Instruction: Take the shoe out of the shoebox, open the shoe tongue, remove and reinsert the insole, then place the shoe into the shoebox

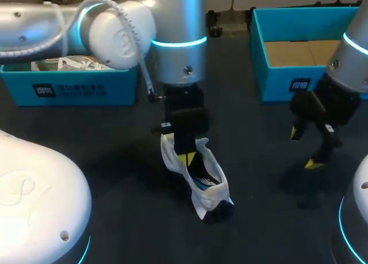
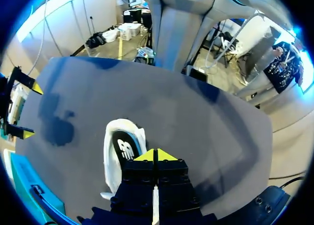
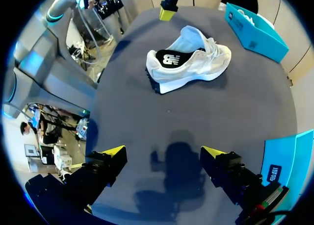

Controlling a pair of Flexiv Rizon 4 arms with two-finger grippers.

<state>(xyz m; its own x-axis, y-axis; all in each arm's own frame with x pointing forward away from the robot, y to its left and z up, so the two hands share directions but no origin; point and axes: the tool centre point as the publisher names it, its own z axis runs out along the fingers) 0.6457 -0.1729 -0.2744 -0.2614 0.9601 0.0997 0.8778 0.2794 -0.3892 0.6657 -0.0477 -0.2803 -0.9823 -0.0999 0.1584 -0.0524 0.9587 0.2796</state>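
The shoe (image 1: 201, 178) is lying on the dark table (image 1: 115, 178) between the two arms, outside both boxes. It is standing upright on its sole, and its dark insole (image 3: 169, 58) is showing through the opening. The left gripper (image 1: 187, 158) is hanging right over that opening, yellow tips pressed together. They are not pinching any part of the shoe. The right gripper (image 1: 305, 148) is hovering well apart from the shoe, fingers spread wide with nothing between them, just in front of the open blue shoebox (image 1: 260, 57).

Robotics lab — left arm (image 1: 178, 39), right arm (image 1: 353, 57) over a dark table (image 1: 115, 160), blue shoeboxes (image 1: 276, 80).
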